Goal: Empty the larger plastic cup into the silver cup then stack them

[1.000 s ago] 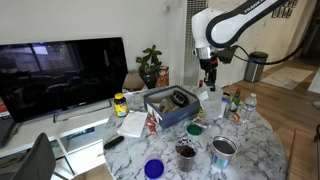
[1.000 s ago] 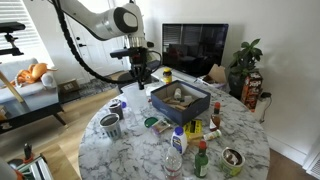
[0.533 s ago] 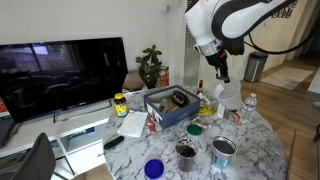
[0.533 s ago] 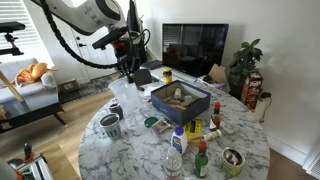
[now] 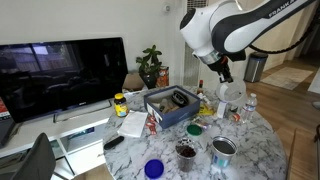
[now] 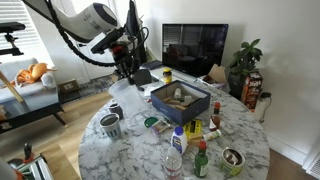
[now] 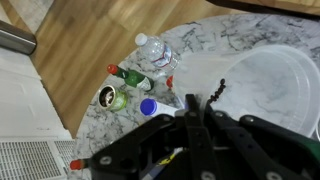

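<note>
My gripper (image 5: 221,78) is shut on the rim of the larger plastic cup (image 5: 232,93), a pale, wide cup held in the air above the marble table (image 5: 255,135). In an exterior view the same cup (image 6: 121,94) hangs below the gripper (image 6: 128,74), up and behind the silver cup (image 6: 111,125). The silver cup (image 5: 223,150) stands upright near the table's front edge. In the wrist view the black fingers (image 7: 191,104) pinch the translucent cup's wall (image 7: 258,85). The silver cup is out of the wrist view.
A blue box (image 5: 172,103) with objects inside sits mid-table. A dark cup with brownish contents (image 5: 186,151) and a small blue lid (image 5: 153,168) stand beside the silver cup. Bottles (image 7: 155,52) and a green bottle (image 7: 130,78) lie below the gripper. A TV (image 5: 62,72) stands behind.
The arm has swung sideways over the table with the pale cup in its grip, and the wrist has turned. Most of the motion came early; some since the last earlier frame.
</note>
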You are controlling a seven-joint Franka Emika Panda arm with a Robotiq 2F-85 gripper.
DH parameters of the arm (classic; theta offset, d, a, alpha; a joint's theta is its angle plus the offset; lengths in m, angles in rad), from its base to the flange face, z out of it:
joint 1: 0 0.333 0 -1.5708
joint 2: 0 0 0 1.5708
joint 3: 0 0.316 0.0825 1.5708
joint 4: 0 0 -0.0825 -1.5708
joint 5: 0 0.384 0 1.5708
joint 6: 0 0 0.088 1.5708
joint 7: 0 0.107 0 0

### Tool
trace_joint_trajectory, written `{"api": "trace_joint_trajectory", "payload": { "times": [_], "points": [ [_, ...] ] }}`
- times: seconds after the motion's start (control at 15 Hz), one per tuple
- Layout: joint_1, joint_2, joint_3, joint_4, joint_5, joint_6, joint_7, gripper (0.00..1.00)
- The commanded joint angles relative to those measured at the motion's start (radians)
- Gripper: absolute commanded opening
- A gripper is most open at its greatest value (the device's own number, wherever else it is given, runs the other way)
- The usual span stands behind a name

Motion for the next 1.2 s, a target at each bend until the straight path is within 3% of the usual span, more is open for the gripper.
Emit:
{"api": "trace_joint_trajectory", "payload": {
  "times": [0.0, 0.33, 0.53, 0.8, 1.13],
  "points": [
    [0.063, 0.035, 0.053, -0.006, -0.047, -0.082, 0.035, 0.01],
    [0.148, 0.126, 0.118, 0.038, -0.021, -0.221, 0.097, 0.01],
    [0.153, 0.109, 0.12, 0.017, -0.017, -0.182, 0.07, 0.04],
    [0.165, 0.133, 0.126, 0.03, -0.016, -0.182, 0.07, 0.01],
    [0.222, 0.24, 0.149, 0.085, -0.02, -0.253, 0.127, 0.01]
  ]
}}
